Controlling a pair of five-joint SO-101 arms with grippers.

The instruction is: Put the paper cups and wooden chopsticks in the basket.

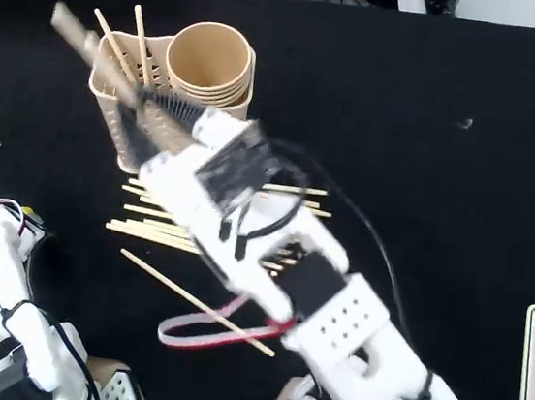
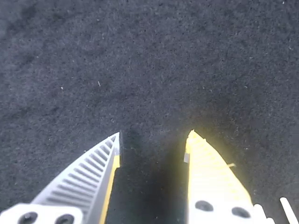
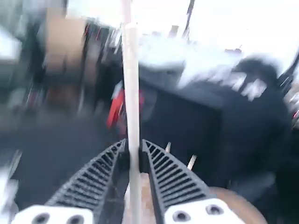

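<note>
Right claw (image 3: 133, 143) clamps a chopstick (image 3: 130, 79) over basket (image 1: 104, 100) (w/ cups (image 1: 209, 61) inside); left claw (image 2: 153, 136) gapes open.

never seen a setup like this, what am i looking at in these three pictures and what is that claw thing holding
You are looking at a pair of small white robot arms at a table covered in black cloth. The high view comes from a fixed camera looking down. The other two pictures come from a camera on each arm's wrist, looking along its gripper. A beige slotted plastic basket stands on the table, holding a stack of tan paper cups and a few standing chopsticks. More loose wooden chopsticks lie in a pile beside it. The right gripper is shut on one wooden chopstick, above the basket. The left gripper is open and holds nothing, over bare cloth.
</note>
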